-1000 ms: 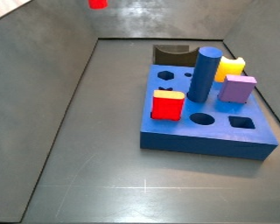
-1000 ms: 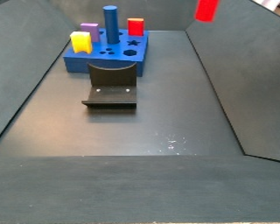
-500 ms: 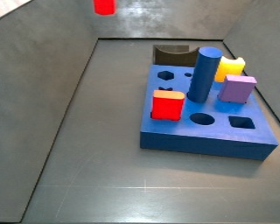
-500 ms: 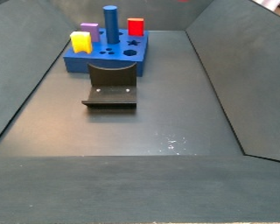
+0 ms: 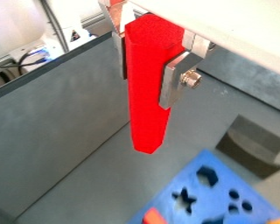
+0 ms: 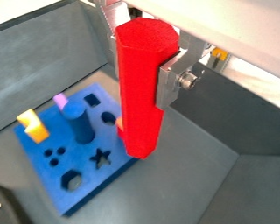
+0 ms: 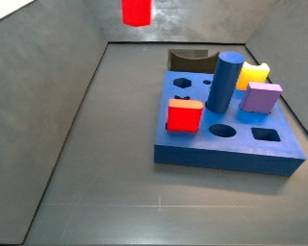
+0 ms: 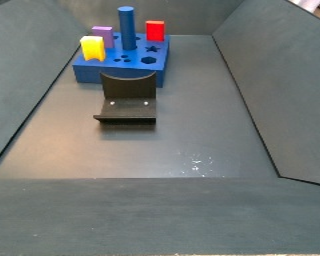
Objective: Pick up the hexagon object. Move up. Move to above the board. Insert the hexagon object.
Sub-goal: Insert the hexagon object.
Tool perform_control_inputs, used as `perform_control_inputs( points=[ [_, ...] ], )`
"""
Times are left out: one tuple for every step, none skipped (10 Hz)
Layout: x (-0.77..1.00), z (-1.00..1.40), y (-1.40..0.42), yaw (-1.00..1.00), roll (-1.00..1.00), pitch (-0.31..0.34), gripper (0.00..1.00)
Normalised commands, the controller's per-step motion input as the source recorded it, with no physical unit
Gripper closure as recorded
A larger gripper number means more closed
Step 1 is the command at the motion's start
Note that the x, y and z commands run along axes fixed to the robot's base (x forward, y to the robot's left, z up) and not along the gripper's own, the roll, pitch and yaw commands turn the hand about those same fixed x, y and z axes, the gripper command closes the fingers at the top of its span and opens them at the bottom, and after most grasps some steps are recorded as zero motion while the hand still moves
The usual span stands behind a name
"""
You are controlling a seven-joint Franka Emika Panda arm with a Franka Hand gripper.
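Observation:
My gripper [image 5: 146, 70] is shut on the hexagon object [image 5: 147, 87], a tall bright red prism that hangs upright between the silver fingers [image 5: 175, 83]. Both wrist views show this grip [image 6: 143, 79]. In a side view only the rod's lower end [image 7: 136, 12] shows, high above the floor and to the far left of the board [image 7: 227, 154]. The board is a thick blue block with shape-cut holes, also seen below the rod in both wrist views [image 6: 119, 144]. In the side view that shows the board [image 8: 93, 73] at the far end, gripper and rod are out of view.
On the board stand a dark blue cylinder [image 7: 223, 82], a short red cube [image 7: 184, 116], a yellow piece [image 7: 254, 73] and a purple piece [image 7: 261, 97]. The fixture [image 8: 127, 100] stands on the floor against the board. Grey walls enclose the floor.
The rod's lower end has moved right and a little lower in one side view. It has left the top of the other side view.

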Motion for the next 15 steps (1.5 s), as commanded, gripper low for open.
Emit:
perform_control_inputs(
  points=[
    [0.0,0.0,0.06,0.0,0.0,0.0,1.0],
    [0.0,-0.08,0.17,0.05,0.14,0.013,1.0],
    [0.0,-0.37,0.41,0.0,0.12,0.0,1.0],
    [0.33,-0.61,0.55,0.0,0.0,0.014,1.0],
    [0.42,-0.73,0.64,-0.08,0.0,0.074,1.0],
    [0.43,-0.86,0.62,-0.24,0.0,0.136,1.0],
    [0.46,-0.92,0.48,-0.35,-0.02,0.16,1.0],
    [0.61,-0.78,0.31,-0.4,-0.12,0.047,1.0],
    [0.66,-0.77,0.31,-0.38,-0.13,0.027,1.0],
    [0.61,-0.8,0.42,-0.35,-0.12,0.0,1.0],
    [0.62,-0.75,0.47,-0.32,-0.15,-0.027,1.0],
    [0.54,-0.61,0.49,-0.31,-0.21,-0.117,1.0],
    [0.33,-0.36,0.45,-0.28,-0.24,-0.253,1.0],
    [0.23,-0.31,0.32,-0.22,-0.14,-0.354,1.0],
    [0.24,-0.35,0.15,-0.11,0.0,-0.283,1.0]
  ],
)
